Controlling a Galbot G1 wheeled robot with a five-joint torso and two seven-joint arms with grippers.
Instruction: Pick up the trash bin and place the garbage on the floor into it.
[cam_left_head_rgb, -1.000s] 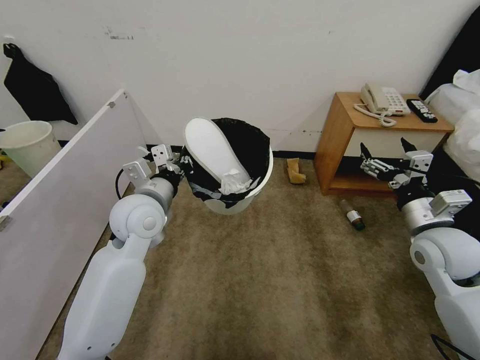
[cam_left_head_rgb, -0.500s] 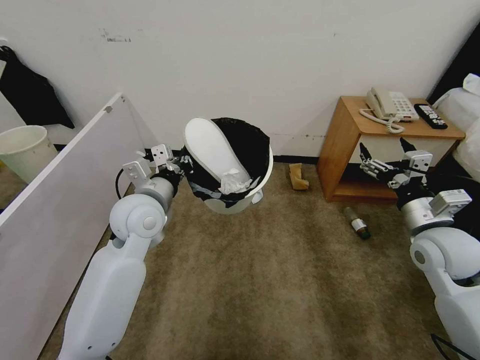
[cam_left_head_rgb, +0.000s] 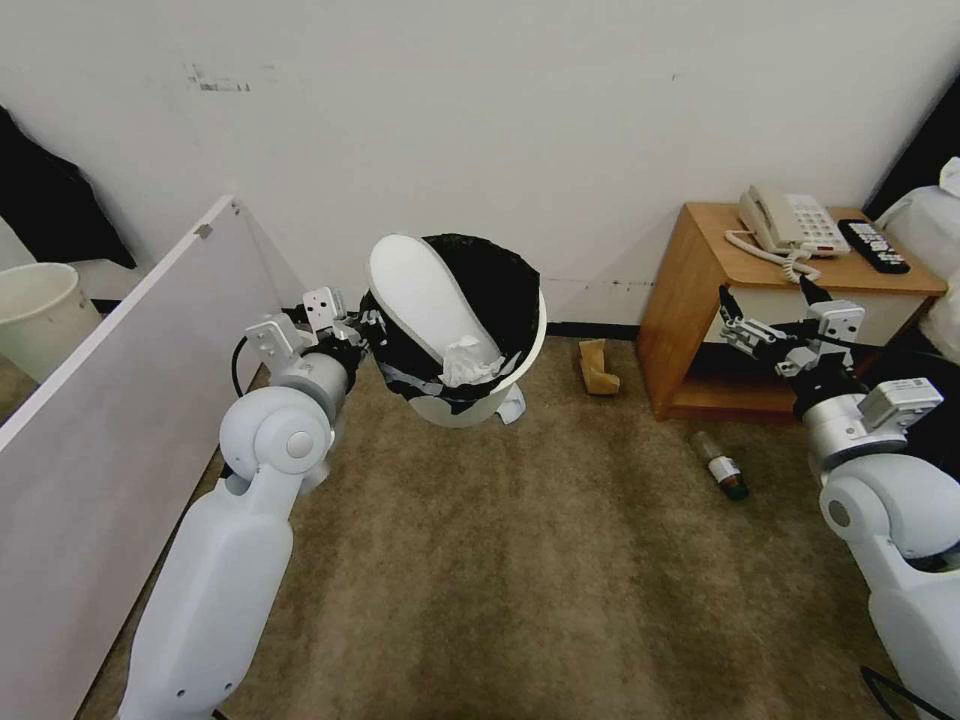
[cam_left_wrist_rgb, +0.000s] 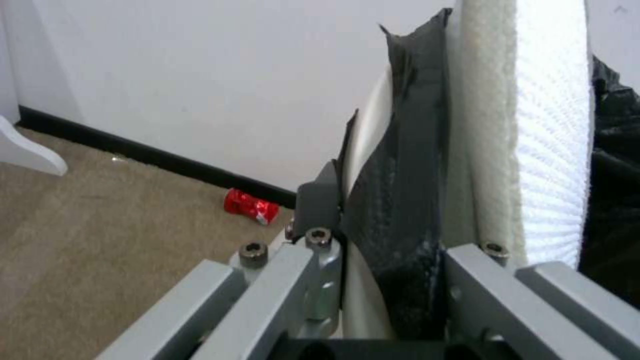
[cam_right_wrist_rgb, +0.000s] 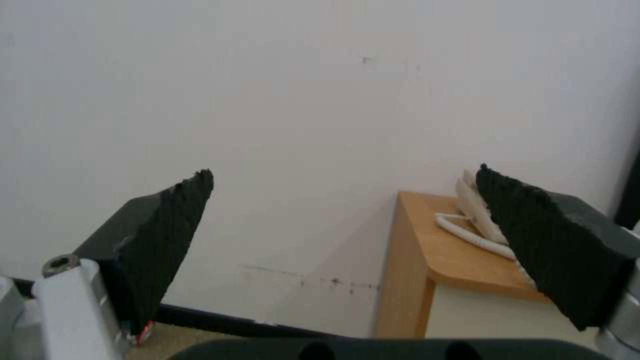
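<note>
While my left gripper (cam_left_head_rgb: 352, 330) is clamped on the rim of the trash bin (cam_left_head_rgb: 470, 400), one finger outside the white wall and one inside over the black liner, I have the bin held off the floor (cam_left_head_rgb: 520, 560) with a white slipper (cam_left_head_rgb: 425, 295) and a crumpled tissue (cam_left_head_rgb: 465, 362) already in it. My right gripper (cam_left_head_rgb: 772, 330) hangs empty, its fingers spread wide, in front of the wooden nightstand (cam_left_head_rgb: 680, 300).

What matters to me now is the small brown bottle (cam_left_head_rgb: 720, 466). It lies on the carpet below the right claw and a little to its inner side, nearer my base than the claw is, and well apart from the left claw and the bin. Its long axis runs roughly away from me, slanting slightly, cap end toward me I think. I judge the right arm the nearer one, and it would need to close across the bottle's width.

Tan crumpled paper (cam_left_head_rgb: 596, 365) sits by the skirting, between the two claws. A crushed red can (cam_left_wrist_rgb: 250, 206) lies against the wall beyond the left claw.
</note>
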